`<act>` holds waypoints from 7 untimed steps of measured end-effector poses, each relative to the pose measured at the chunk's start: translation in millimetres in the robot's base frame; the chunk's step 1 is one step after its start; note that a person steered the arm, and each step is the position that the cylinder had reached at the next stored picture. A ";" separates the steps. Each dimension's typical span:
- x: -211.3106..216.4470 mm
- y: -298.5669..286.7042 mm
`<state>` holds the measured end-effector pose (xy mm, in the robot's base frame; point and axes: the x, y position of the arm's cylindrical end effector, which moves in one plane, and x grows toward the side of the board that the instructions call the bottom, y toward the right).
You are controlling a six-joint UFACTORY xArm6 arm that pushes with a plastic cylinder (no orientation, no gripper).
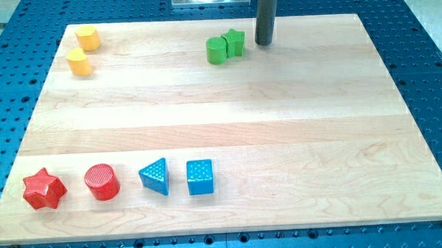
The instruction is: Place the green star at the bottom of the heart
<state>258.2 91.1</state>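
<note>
The green star (234,41) lies near the board's top edge, a little right of centre, touching a green round block (217,51) on its lower left. My tip (264,43) stands just to the right of the star, with a small gap between them. Two yellow blocks lie at the top left. The lower one (78,62) looks like the heart and the upper one (88,38) looks like a pentagon. The heart is far to the left of the star.
Along the view's bottom left stand a red star (44,188), a red cylinder (102,181), a blue triangle (155,176) and a blue cube (200,177). The wooden board (281,136) sits on a blue perforated table.
</note>
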 end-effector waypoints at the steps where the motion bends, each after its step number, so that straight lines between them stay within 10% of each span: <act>1: 13.6 -109.4; 4: 72.9 -168.6; 7: 36.2 -231.0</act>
<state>294.4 -139.9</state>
